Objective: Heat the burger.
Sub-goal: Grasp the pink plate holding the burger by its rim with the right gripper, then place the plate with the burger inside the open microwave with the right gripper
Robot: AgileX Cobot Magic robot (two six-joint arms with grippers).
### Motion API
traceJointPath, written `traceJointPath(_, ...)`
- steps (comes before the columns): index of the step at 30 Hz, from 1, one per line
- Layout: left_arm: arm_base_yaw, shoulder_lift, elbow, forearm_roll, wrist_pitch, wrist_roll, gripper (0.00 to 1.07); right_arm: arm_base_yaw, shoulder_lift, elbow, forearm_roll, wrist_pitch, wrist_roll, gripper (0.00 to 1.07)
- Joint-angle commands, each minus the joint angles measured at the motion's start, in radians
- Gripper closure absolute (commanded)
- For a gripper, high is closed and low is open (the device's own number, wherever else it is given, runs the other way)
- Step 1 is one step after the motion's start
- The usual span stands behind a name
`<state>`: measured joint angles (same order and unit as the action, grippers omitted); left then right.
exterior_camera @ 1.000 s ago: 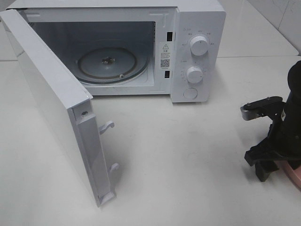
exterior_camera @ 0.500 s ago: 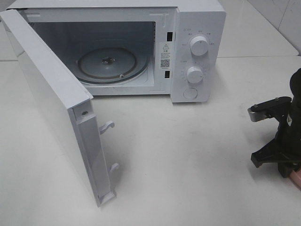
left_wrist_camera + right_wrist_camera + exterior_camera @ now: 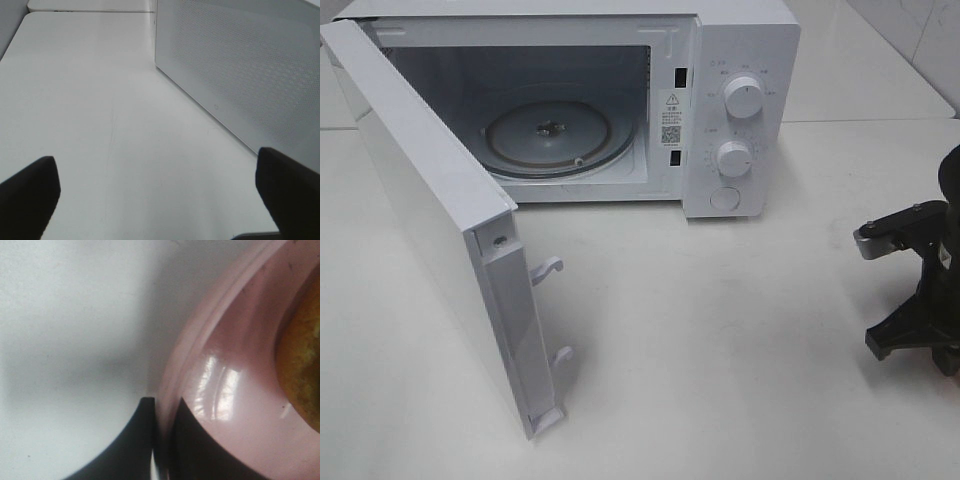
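Observation:
Only the tan-brown bun edge of the burger (image 3: 302,365) shows, in the right wrist view, resting on a glossy pink plate (image 3: 235,385). My right gripper (image 3: 162,412) is shut on the plate's rim, one dark finger outside it and one inside. From the high camera only the right arm's black wrist (image 3: 915,310) is visible at the right edge; plate and burger are out of that picture. My left gripper (image 3: 160,200) is open above the bare table, beside the microwave's perforated door.
The white microwave (image 3: 740,110) stands at the back with its door (image 3: 430,220) swung wide toward the front left. Its glass turntable (image 3: 548,135) lies bare inside. The white tabletop (image 3: 720,340) stretches between microwave and right arm.
The right arm has shifted right toward the picture's edge, and the pink plate edge once seen below it has slipped out of the high view. The left arm has not moved.

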<state>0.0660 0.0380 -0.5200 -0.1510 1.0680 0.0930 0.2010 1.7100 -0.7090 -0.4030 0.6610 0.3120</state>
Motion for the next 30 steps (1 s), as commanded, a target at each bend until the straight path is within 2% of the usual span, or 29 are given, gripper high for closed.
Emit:
traceJointPath(1, 0.004, 0.000, 0.003, -0.008, 0.002, 0.003, 0.07, 0.023, -0.034, 0.007, -0.066, 0.049, 0.068, 1.07)
traceJointPath(12, 0.004, 0.000, 0.003, -0.008, 0.002, 0.003, 0.07, 0.121, -0.100, 0.031, -0.216, 0.153, 0.209, 1.07)
traceJointPath(18, 0.004, 0.000, 0.003, -0.008, 0.002, 0.003, 0.07, 0.144, -0.132, 0.031, -0.221, 0.182, 0.209, 1.07)
traceJointPath(26, 0.004, 0.000, 0.003, -0.008, 0.002, 0.003, 0.07, 0.219, -0.209, 0.069, -0.216, 0.203, 0.208, 1.07)
traceJointPath(28, 0.004, 0.000, 0.003, -0.008, 0.002, 0.003, 0.07, 0.286, -0.250, 0.077, -0.217, 0.233, 0.204, 1.07)
traceJointPath(30, 0.004, 0.000, 0.003, -0.008, 0.002, 0.003, 0.07, 0.304, -0.259, 0.077, -0.218, 0.245, 0.200, 1.07)
